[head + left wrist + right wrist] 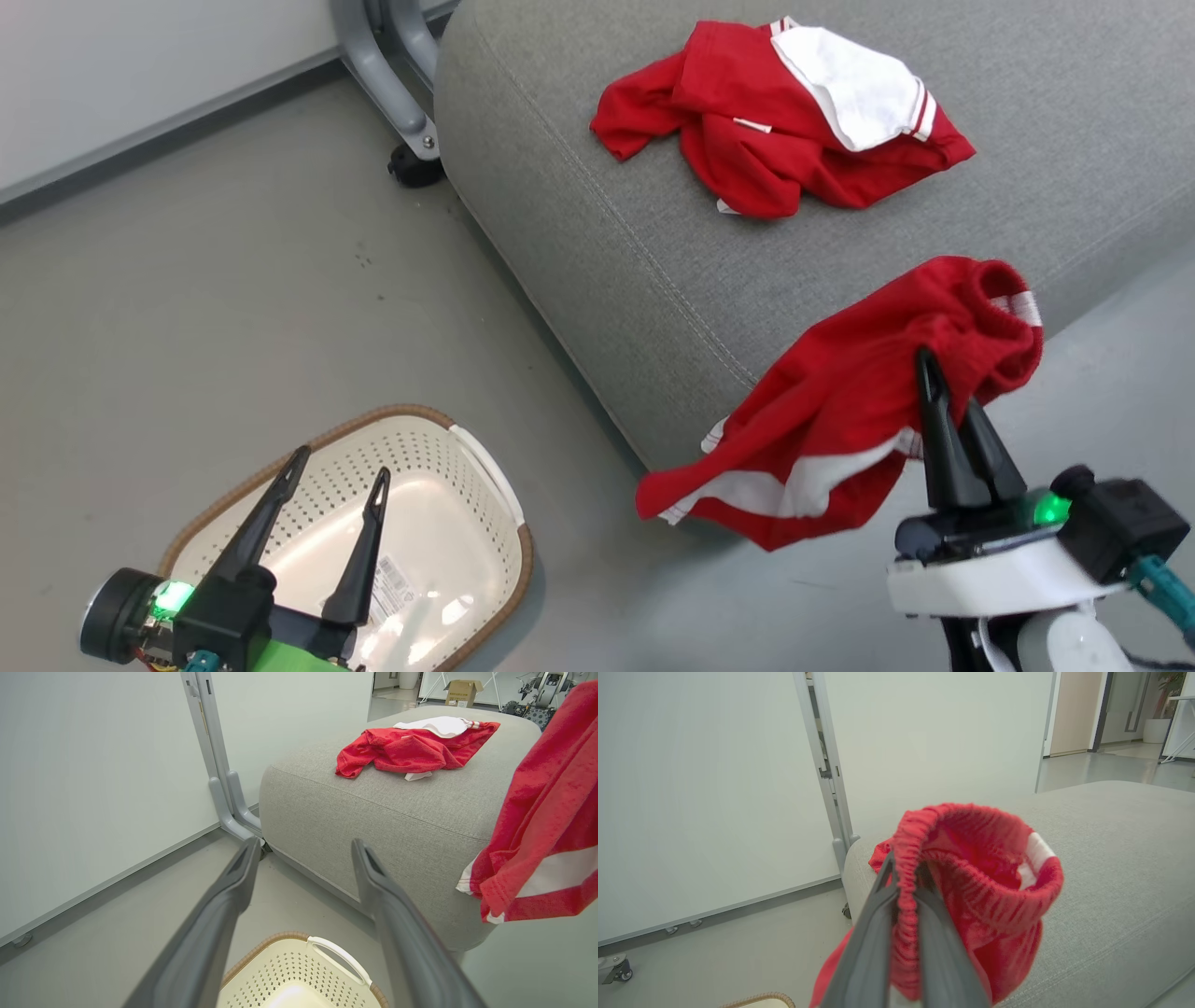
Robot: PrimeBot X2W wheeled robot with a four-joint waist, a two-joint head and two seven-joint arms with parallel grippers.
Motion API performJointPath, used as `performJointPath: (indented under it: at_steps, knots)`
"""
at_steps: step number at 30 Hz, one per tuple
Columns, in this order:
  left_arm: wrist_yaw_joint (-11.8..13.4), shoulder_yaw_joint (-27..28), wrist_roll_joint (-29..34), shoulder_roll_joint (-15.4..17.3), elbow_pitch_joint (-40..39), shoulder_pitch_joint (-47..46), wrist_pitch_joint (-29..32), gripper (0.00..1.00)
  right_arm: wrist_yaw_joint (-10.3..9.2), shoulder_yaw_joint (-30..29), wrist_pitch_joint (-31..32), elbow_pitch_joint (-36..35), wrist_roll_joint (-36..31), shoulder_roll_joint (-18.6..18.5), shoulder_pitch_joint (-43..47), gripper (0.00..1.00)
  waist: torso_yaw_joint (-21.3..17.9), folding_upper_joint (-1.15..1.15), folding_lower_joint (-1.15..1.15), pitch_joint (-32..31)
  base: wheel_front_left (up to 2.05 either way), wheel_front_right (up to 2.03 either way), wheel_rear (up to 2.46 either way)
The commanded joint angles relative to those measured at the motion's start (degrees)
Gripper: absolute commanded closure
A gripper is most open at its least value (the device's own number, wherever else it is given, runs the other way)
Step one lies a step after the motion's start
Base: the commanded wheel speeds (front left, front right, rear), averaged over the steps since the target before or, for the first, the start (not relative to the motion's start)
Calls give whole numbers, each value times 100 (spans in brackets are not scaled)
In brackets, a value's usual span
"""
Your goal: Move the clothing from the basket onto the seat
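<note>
Waistband elastic of the red shorts (840, 411) is bunching around the right gripper (947, 378), whose fingers are clamping it and hiding the pinched fabric; the shorts are hanging at the grey seat's (653, 261) near corner, contact unclear; a second red garment (775, 121) with a white panel is lying crumpled on the seat top; the left gripper (342, 462) is hovering spread wide and empty over the cream basket (411, 411), whose near rim is being cut off and whose label (392, 588) is unreadable; grey floor (233, 280) is running to a white partition (714, 788).
</note>
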Motion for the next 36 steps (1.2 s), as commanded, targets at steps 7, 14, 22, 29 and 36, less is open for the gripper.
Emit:
performJointPath:
  at_steps: [7, 14, 22, 29, 36]
  knots:
    - [-150, 84, 13, 248, -229, -244, -11, 0, 2, -411, -17, -158, 293, 9, -1656, 100, 165, 0, 0, 1108, 0, 0, 0]
    - [-224, -52, -142, 570, -467, -664, -11, 0, 0, -1152, -17, 339, -265, -449, -3966, 100, 789, 0, 0, 1899, 0, 0, 0]
    - [-247, -229, -299, 897, -602, -1182, -11, 0, 0, -1879, 201, 1584, -427, -1475, -6014, 100, 1415, 0, 0, 2502, 0, 0, 0]
    - [-252, -376, -357, 943, -607, -1285, -11, 0, -2, -2436, 73, 2995, -704, -1403, -5751, 100, 1600, 0, 0, 2567, 0, 0, 0]
    - [-252, -638, -645, 832, -497, -1276, -10, 0, -2, -3288, -19, 4003, -1021, -843, -4839, 100, 1531, 0, 0, 2312, 0, 0, 0]
